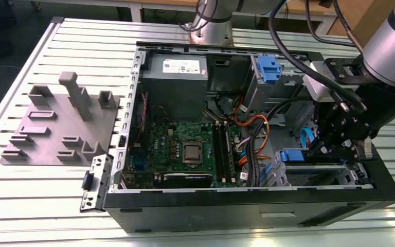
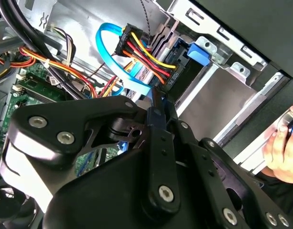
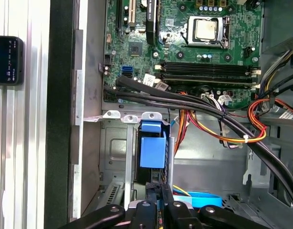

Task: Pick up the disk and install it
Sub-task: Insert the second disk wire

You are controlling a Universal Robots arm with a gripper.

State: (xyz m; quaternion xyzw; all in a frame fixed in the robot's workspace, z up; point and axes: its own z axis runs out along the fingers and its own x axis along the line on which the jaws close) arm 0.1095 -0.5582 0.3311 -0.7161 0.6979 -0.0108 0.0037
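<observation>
— While the fingers (image 3: 153,193) sit pinched together, gripping nothing I can see, where's the disk (image 3: 152,145)?
— Slotted in the bay (image 3: 113,148) at the case's (image 1: 252,206) corner, just ahead of them, its long axis level, across theirs. Touching or not, I can't tell.

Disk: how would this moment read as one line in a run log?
step: install | disk: blue carrier in drive bay slot | gripper: over carrier's middle | contact: unclear
</observation>
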